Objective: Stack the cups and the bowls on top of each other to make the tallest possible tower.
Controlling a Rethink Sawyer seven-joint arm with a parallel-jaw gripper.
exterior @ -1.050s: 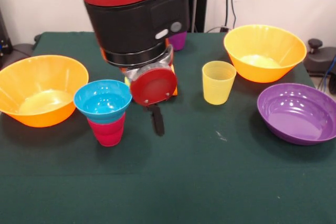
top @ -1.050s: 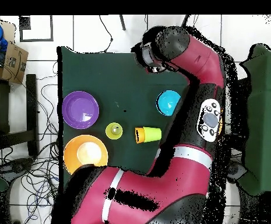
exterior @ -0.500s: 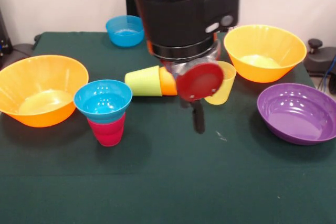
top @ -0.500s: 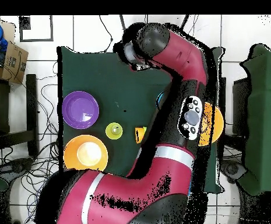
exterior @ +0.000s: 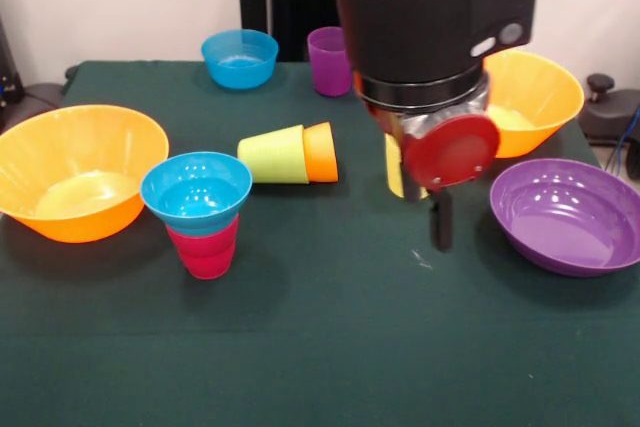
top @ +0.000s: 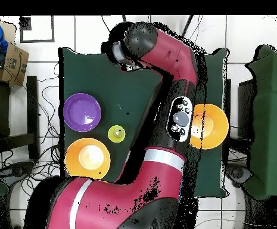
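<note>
Gripper (exterior: 440, 232) hung before the yellow cup (exterior: 394, 169); its jaws were open. I saw the cyan bowl (exterior: 196, 190) sitting atop the red cup (exterior: 206, 250).

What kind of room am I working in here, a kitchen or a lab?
Most likely a robotics lab, not a kitchen: loose cables trail over the tiled floor, a green cloth covers the table, and a cardboard box sits beside it.

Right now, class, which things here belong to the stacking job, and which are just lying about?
For the job: cyan bowl on red cup; blue bowl; two orange bowls; purple bowl; purple cup; green cup and orange cup, lying down.

Lying about: cardboard box; floor cables.
</note>
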